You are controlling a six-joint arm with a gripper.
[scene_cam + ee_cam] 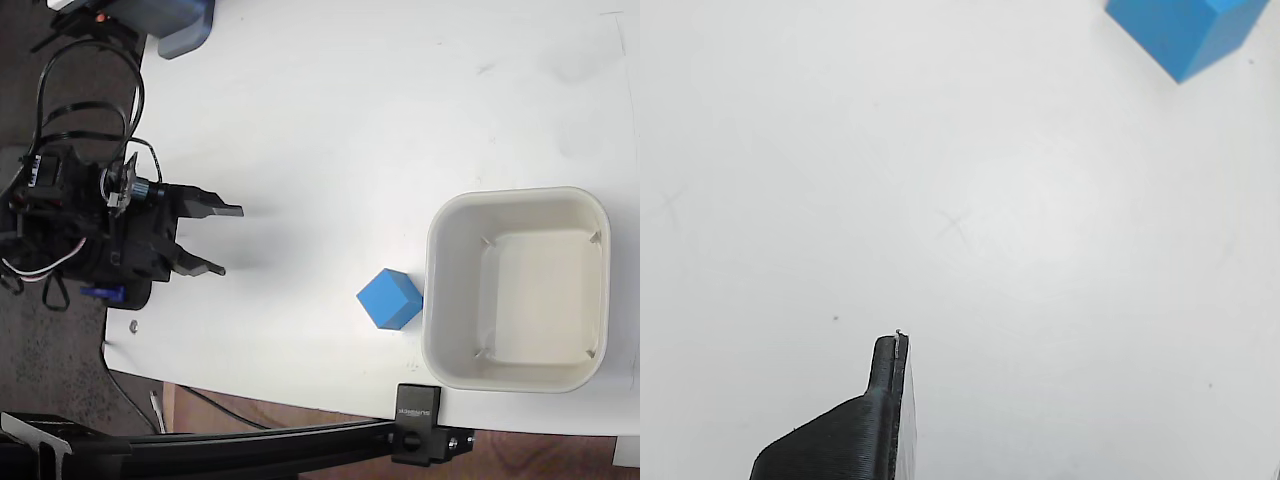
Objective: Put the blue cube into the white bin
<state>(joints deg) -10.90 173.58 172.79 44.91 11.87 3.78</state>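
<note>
The blue cube [390, 298] rests on the white table, just left of the white bin [520, 193] and almost touching its left wall. The bin's shallow bottom shows nothing in it. My gripper [230, 241] is at the table's left edge in the fixed view, open, with nothing between its two black fingers, well to the left of the cube. In the wrist view one black finger [885, 420] shows at the bottom. The blue cube [1185, 30] sits in that view's top right corner, partly cut off.
A grey-blue rounded object [185, 30] lies at the top left corner of the table. A black rail with a clamp [418, 438] runs along the table's lower edge. Cables [90, 80] loop behind the arm at the left.
</note>
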